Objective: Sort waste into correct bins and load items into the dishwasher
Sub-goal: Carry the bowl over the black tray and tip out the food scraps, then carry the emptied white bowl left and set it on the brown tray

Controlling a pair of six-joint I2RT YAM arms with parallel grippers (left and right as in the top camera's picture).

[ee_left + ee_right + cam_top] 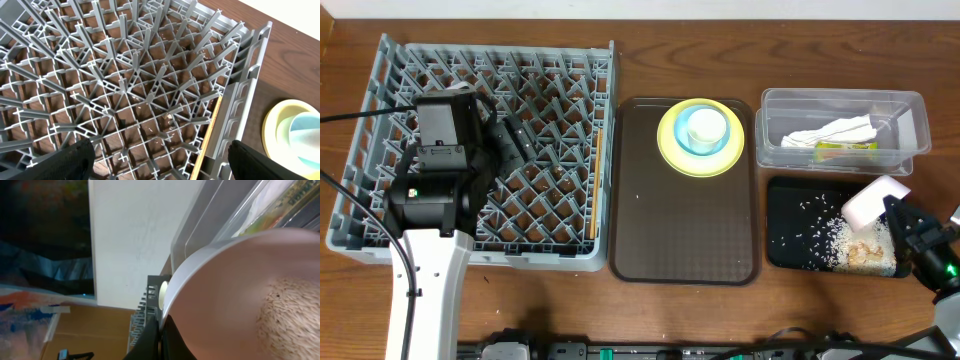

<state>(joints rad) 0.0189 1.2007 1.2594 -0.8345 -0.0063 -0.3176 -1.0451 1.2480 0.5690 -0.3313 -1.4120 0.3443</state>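
Pose | right end effector [896,211] tilted, clamping white bowl [873,197] | over black tray [788,212]

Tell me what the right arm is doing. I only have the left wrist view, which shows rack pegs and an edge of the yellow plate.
Observer: The right hand is shut on the white bowl, which is tipped over the black tray.
Operator: Is anything in that tray?
Observer: Yes. Loose rice scraps lie scattered on it, thickest beneath the bowl.
Operator: And the other bin?
Observer: The clear tub holds the napkin and the green-and-yellow wrapper.
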